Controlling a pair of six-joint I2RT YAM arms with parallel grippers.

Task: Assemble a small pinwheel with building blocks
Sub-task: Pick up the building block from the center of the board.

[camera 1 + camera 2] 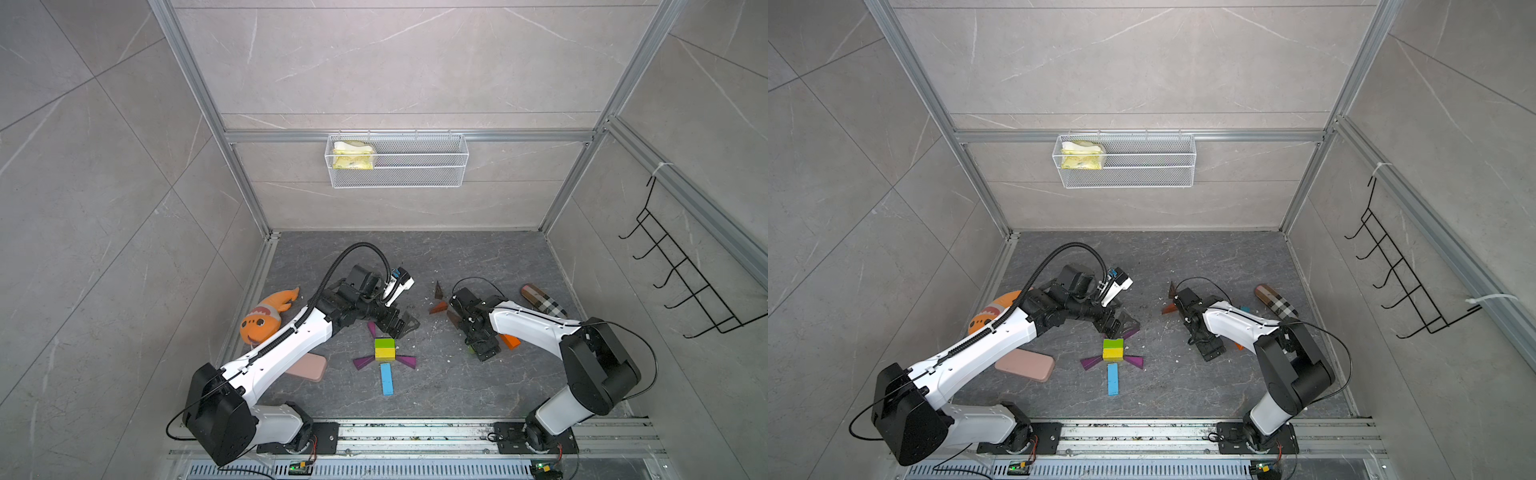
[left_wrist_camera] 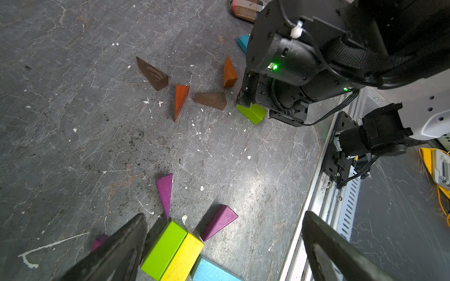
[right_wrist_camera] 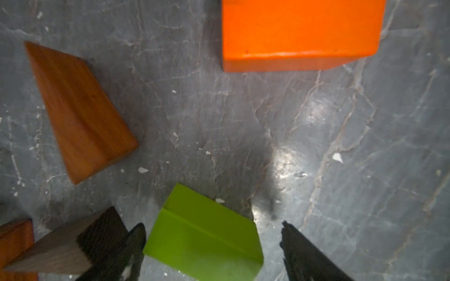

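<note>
Right wrist view: my right hand (image 3: 211,226) stands with fingers apart on either side of a loose green brick (image 3: 202,240) lying on the counter (image 3: 341,146), an orange brick (image 3: 299,34) near. I see my left hand (image 2: 224,215) spread wide close by the green-and-yellow pair (image 2: 173,250), with purple wedges (image 2: 219,225) fanned around it and a blue bar (image 2: 211,271) just beside the yellow one.

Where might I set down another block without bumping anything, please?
Bare tabletop runs along the back wall, and between the blue bar and the right arm's base. It is crowded around the green and yellow bricks and among the brown and orange wedges.
</note>
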